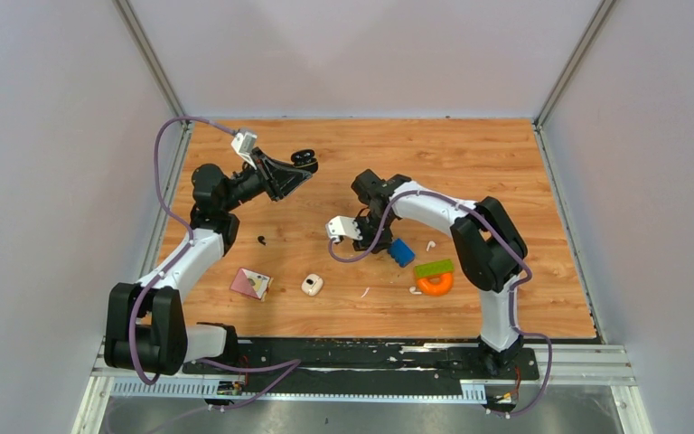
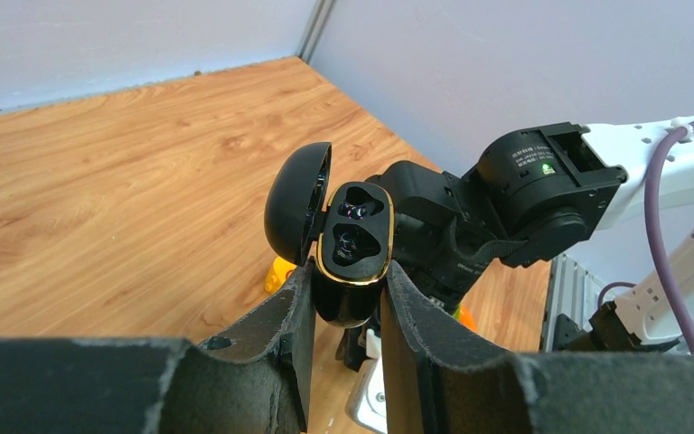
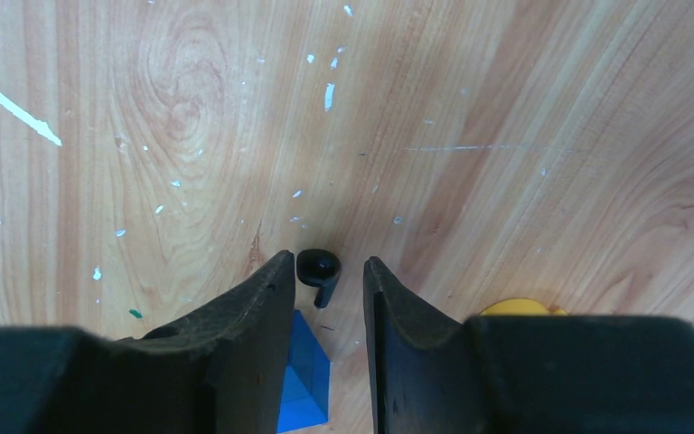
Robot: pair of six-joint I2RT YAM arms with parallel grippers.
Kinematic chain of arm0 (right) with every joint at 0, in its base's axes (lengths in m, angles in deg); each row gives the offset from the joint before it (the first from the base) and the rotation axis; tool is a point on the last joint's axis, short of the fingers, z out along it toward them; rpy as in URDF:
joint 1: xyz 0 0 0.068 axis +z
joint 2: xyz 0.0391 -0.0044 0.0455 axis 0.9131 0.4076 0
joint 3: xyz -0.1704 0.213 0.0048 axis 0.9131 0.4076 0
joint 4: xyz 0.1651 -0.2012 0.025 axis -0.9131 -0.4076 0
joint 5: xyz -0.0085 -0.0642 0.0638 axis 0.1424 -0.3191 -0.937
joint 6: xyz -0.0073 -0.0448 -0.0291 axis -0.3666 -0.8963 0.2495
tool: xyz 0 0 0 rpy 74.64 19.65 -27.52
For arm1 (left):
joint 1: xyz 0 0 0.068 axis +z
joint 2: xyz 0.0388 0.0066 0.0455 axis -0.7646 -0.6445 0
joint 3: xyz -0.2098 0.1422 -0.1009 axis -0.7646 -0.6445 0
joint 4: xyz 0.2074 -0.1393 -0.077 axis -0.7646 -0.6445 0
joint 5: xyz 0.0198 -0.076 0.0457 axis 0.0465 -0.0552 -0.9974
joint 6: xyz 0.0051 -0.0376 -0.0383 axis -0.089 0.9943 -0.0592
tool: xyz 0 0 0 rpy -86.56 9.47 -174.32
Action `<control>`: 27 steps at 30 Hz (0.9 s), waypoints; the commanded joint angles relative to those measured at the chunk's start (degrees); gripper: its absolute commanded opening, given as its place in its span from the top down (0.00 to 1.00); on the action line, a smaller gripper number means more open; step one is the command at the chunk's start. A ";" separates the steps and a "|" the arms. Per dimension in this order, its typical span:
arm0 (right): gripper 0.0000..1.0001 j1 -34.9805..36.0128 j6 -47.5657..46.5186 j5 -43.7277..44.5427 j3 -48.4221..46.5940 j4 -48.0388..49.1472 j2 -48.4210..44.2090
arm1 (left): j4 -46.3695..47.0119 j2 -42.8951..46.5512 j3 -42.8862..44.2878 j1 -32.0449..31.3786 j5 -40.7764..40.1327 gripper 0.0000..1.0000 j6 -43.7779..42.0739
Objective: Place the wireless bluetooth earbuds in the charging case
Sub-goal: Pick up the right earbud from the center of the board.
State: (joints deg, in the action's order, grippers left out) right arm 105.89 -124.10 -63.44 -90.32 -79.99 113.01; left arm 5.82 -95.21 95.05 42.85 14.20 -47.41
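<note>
My left gripper [image 1: 300,165] is raised over the far left of the table and shut on a black charging case [image 1: 304,156]. In the left wrist view the case [image 2: 354,237] stands between my fingers [image 2: 298,316] with its lid open to the left, a gold rim and two empty sockets. My right gripper [image 3: 325,271] is open and low over the table, with a black earbud [image 3: 318,269] lying between its tips, untouched. A second black earbud [image 1: 261,240] lies at the left. White earbuds [image 1: 431,245] [image 1: 414,290] lie at the right. A white case [image 1: 312,286] sits near the front.
A blue block [image 1: 401,251] lies beside my right gripper and shows under its left finger [image 3: 305,375]. A green block [image 1: 434,268] rests on an orange ring [image 1: 435,284]. A pink card [image 1: 251,283] lies front left. The right arm [image 2: 542,190] is to the right of the held case.
</note>
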 commanded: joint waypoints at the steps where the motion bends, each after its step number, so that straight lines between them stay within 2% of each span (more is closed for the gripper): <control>1: 0.66 -0.01 0.73 -1.06 -3.26 -1.80 1.10 | 0.96 0.97 0.62 0.44 -0.10 1.00 -1.52; 14: 0.67 -0.01 1.19 -0.14 -3.27 -3.50 2.59 | 0.69 1.28 0.34 0.44 -0.26 1.00 -1.91; 24: 0.71 0.10 2.01 2.52 -2.43 -0.57 3.16 | 0.69 1.13 0.73 0.42 -0.24 1.00 -1.59; 27: 0.76 0.08 2.23 2.83 -1.99 -0.26 3.20 | 0.61 0.74 0.95 0.44 -0.34 1.00 -1.58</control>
State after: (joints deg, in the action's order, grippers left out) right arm 105.89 -122.53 -61.93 -92.16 -81.95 115.61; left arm 5.32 -95.21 95.05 42.85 14.03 -48.19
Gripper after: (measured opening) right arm 0.271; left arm 0.352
